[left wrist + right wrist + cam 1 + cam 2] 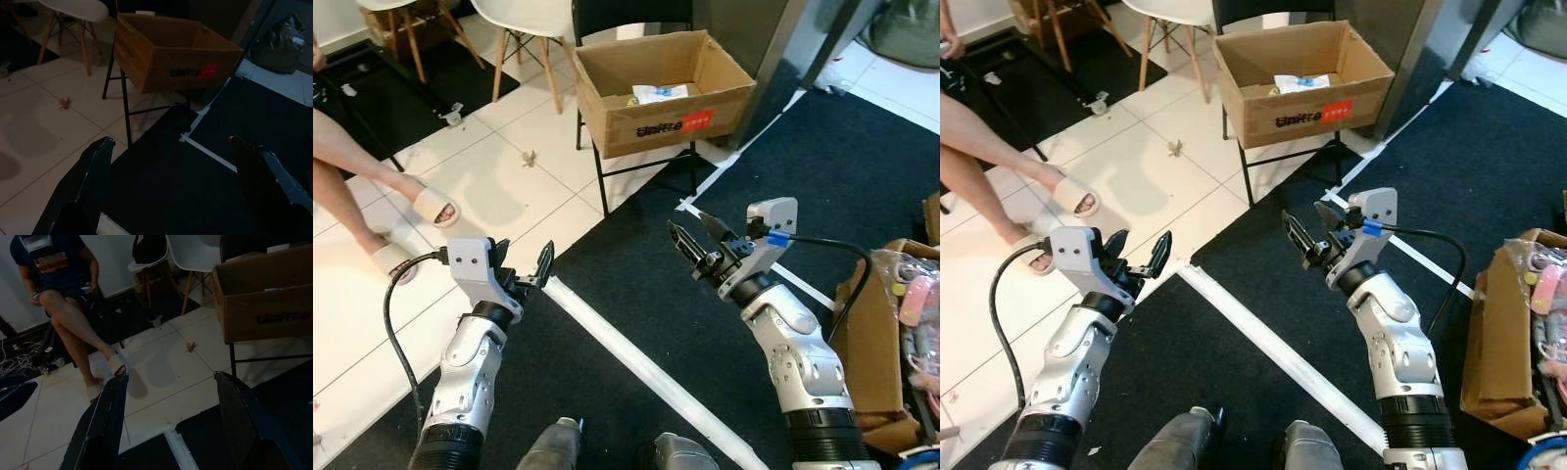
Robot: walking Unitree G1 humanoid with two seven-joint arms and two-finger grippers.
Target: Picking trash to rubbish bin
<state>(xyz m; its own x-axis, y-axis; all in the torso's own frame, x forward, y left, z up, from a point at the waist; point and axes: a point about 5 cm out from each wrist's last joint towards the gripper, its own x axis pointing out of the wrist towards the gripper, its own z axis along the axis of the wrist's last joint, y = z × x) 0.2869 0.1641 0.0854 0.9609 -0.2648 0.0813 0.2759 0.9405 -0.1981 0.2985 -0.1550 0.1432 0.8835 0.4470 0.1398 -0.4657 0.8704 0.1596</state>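
A small brown scrap of trash [529, 157] lies on the white tile floor, ahead and to the left, also seen as the scrap [190, 347]. The rubbish bin is an open cardboard box [661, 122] resting on a black chair frame, with a white wrapper [661, 93] inside. My left gripper [524, 262] is raised over the edge of the black mat, open and empty. My right gripper [693, 235] hovers above the black mat below the box, open and empty too. Both are well short of the scrap.
A person's legs [372, 166] in slippers reach in from the left, near the scrap. White chairs [524, 20] stand behind it. A torn brown box [871, 343] with pink items sits at my right. White tape [636, 362] crosses the black mat.
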